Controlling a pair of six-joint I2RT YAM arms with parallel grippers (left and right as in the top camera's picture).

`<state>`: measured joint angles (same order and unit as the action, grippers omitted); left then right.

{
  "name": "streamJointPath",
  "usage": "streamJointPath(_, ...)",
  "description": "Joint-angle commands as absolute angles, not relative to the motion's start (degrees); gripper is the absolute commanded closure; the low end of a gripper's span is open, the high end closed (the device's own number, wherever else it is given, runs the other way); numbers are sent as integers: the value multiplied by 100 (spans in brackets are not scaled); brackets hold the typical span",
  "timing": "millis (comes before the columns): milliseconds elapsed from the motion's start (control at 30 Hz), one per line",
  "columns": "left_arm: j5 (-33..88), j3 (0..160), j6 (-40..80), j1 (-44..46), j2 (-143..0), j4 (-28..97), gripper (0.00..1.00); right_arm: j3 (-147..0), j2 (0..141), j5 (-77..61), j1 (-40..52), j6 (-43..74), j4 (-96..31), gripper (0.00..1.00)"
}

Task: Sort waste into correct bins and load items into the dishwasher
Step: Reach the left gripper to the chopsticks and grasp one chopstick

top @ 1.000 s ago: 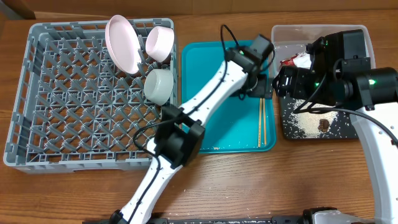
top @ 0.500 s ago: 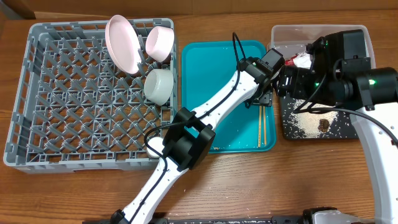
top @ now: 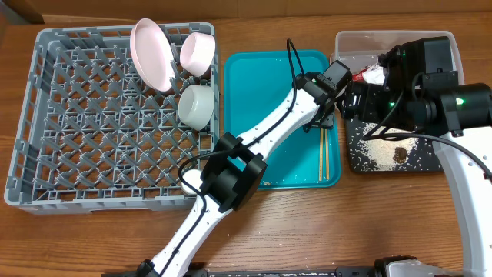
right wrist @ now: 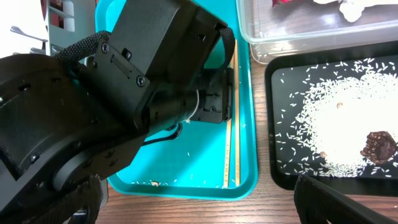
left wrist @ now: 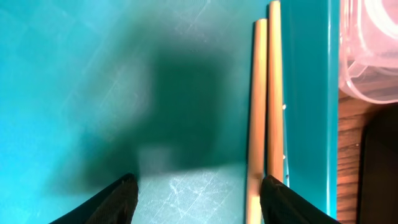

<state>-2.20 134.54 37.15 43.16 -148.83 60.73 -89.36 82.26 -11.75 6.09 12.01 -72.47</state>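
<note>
Two wooden chopsticks (top: 323,154) lie side by side along the right edge of the teal tray (top: 254,92). My left gripper (top: 327,123) is open just above their far ends. In the left wrist view the chopsticks (left wrist: 264,93) lie by the right finger of the left gripper (left wrist: 202,205). My right gripper (right wrist: 199,208) is open and empty, hovering over the back left of the black tray. The black tray (top: 369,163) holds rice and a brown lump (top: 400,154). The clear tub (top: 453,46) holds a white napkin and a red wrapper (top: 373,75). The white cup is in the grey dish rack.
The grey dish rack (top: 77,154) at the left holds a pink plate (top: 150,54), a pinkish bowl (top: 197,52) and a white cup (top: 196,105). A few rice grains (right wrist: 186,180) lie at the teal tray's front. The two arms are close together by the tray's right edge.
My left gripper has moved down to the chopsticks and is still moving slowly. The right arm has not moved.
</note>
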Motion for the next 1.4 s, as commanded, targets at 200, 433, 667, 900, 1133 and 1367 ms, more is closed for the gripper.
streamJointPath(200,-185,13200,3682,4353,-15120,6036,29,-9006,8230,-1140,624,1214,-7210,0)
streamJointPath(433,-211,13137,3476,4388,-15141,6108,35,-9006,8230,-1140,624,1214,-7210,0)
streamJointPath(667,-220,12975,3474,4397,-15141,5920,40,-9006,8230,-1140,624,1214,-7210,0)
streamJointPath(900,-757,12951,3492,4547,-15141,5763,42,-9006,8230,-1140,624,1214,-7210,0)
streamJointPath(1133,-963,12945,3516,4814,-15172,5867,56,-9006,8230,-1140,624,1214,-7210,0)
streamJointPath(1367,-939,12940,3881,4880,-15235,6246,60,-9006,8230,-1140,624,1214,-7210,0)
